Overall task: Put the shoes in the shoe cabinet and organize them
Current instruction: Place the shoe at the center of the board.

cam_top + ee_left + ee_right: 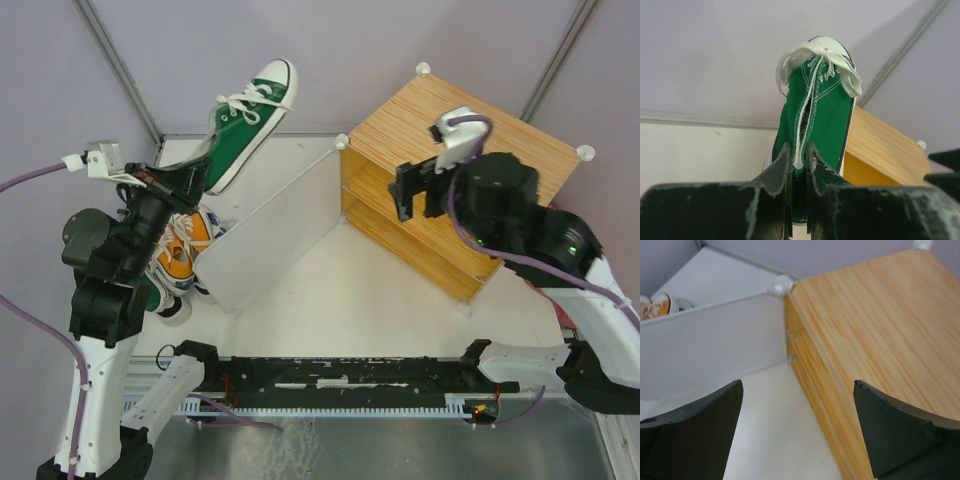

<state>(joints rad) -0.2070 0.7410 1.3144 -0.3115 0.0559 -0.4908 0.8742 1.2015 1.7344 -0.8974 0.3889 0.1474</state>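
My left gripper (200, 172) is shut on the heel end of a green sneaker (248, 122) and holds it in the air, toe pointing up and away, left of the shoe cabinet (470, 135). In the left wrist view the green sneaker (815, 115) stands between my fingers (780, 167). Orange sneakers (180, 245) lie on the table below my left arm, behind the cabinet's open pale door (270, 230). My right gripper (418, 190) is open and empty above the cabinet's front edge; the right wrist view shows the cabinet top (880, 325) and door (715, 355).
A pale purple backdrop with metal poles (115, 60) rises behind the table. A black rail (340, 375) runs along the near edge between the arm bases. White table surface (330, 300) lies in front of the cabinet opening.
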